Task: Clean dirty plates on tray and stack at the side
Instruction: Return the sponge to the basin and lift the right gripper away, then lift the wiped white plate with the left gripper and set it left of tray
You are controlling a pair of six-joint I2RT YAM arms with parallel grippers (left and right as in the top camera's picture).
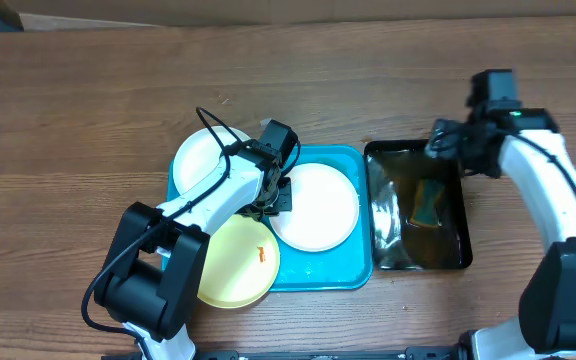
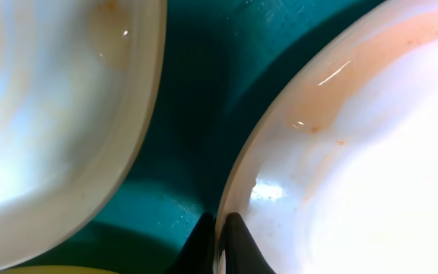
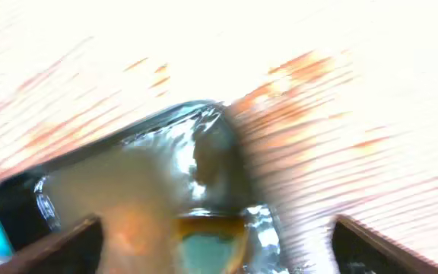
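Observation:
The turquoise tray (image 1: pixel 336 272) holds three plates with orange smears: a white plate (image 1: pixel 203 160) at its upper left, a white plate (image 1: pixel 318 208) at its right, and a pale yellow plate (image 1: pixel 236 265) hanging over its lower left corner. My left gripper (image 1: pixel 276 197) is shut on the left rim of the right white plate. In the left wrist view the fingers (image 2: pixel 220 245) pinch that rim, with the plate (image 2: pixel 371 152) to the right and the other white plate (image 2: pixel 44 114) to the left. My right gripper (image 1: pixel 446 140) is open and empty above the far end of the black tray.
The black tray of water (image 1: pixel 467 250) stands right of the turquoise tray, with a sponge (image 1: pixel 428 203) lying in it. The right wrist view is blurred; it shows the sponge (image 3: pixel 207 247) and the black tray's corner (image 3: pixel 21 205). Bare wooden table surrounds everything.

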